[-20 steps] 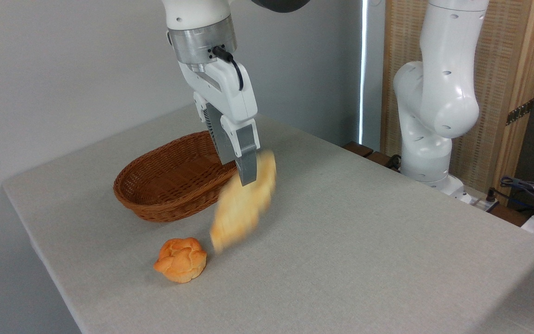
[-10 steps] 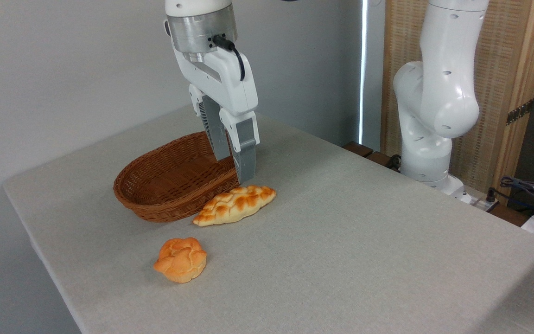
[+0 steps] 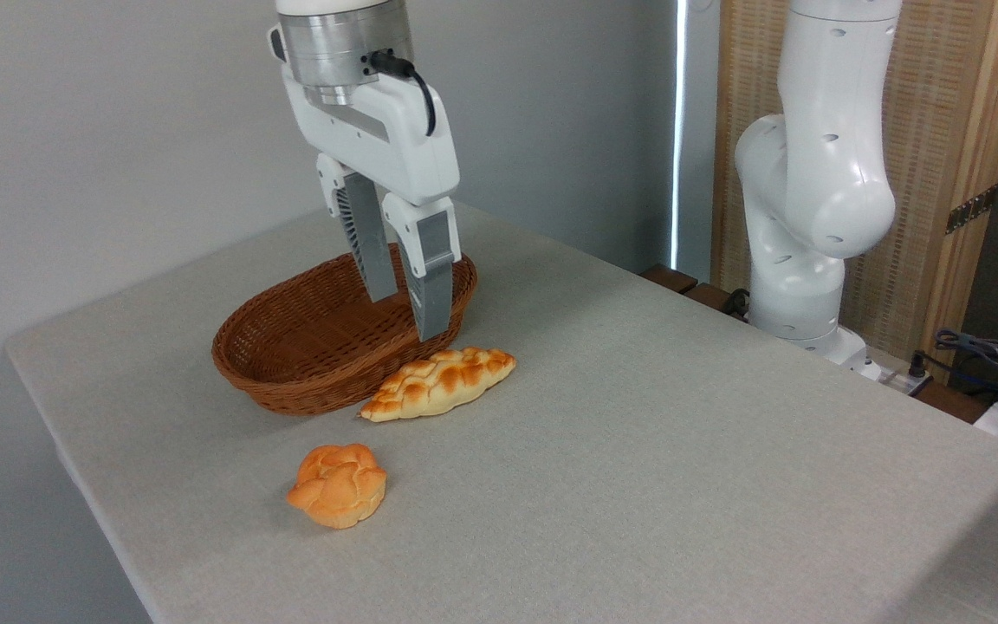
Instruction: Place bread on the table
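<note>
Fixed camera: bread (image 3: 438, 384) lies flat on the table (image 3: 638, 451), just beside the basket (image 3: 326, 347), touching or nearly touching its front wall. Gripper (image 3: 402, 312) hangs above it over the basket rim, fingers apart, holding nothing. Task looks done. Risks from here are small: a low sideways sweep by the arm could clip the basket rim and nudge the loaf, or brush the bread itself. Bun (image 3: 339, 485) sits nearer the front edge, apart from the loaf.

Bread (image 3: 439, 383) lies on table (image 3: 638, 451); claw (image 3: 408, 316) empty.
</note>
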Controlling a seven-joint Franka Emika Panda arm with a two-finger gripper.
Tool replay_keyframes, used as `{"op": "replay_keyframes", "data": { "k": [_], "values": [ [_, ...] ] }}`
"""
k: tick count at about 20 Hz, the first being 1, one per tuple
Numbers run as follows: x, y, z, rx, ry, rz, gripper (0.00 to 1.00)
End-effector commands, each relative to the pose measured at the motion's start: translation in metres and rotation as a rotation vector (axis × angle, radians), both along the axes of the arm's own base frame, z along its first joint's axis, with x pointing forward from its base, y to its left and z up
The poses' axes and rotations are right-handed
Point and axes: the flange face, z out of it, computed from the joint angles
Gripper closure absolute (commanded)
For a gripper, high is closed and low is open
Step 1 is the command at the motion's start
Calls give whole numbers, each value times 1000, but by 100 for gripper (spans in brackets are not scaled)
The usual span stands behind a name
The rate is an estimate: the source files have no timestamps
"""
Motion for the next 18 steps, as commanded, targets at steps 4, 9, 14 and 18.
{"op": "replay_keyframes", "data": {
  "k": [4, 9, 14, 18],
  "values": [
    [7, -9, 2, -3, 14, 102, 0],
    [13, -2, 13, -12, -10, 109, 0],
    [11, -27, 5, 9, 9, 69, 0],
    [11, -21, 6, 18, 9, 56, 0]
  ]
}}
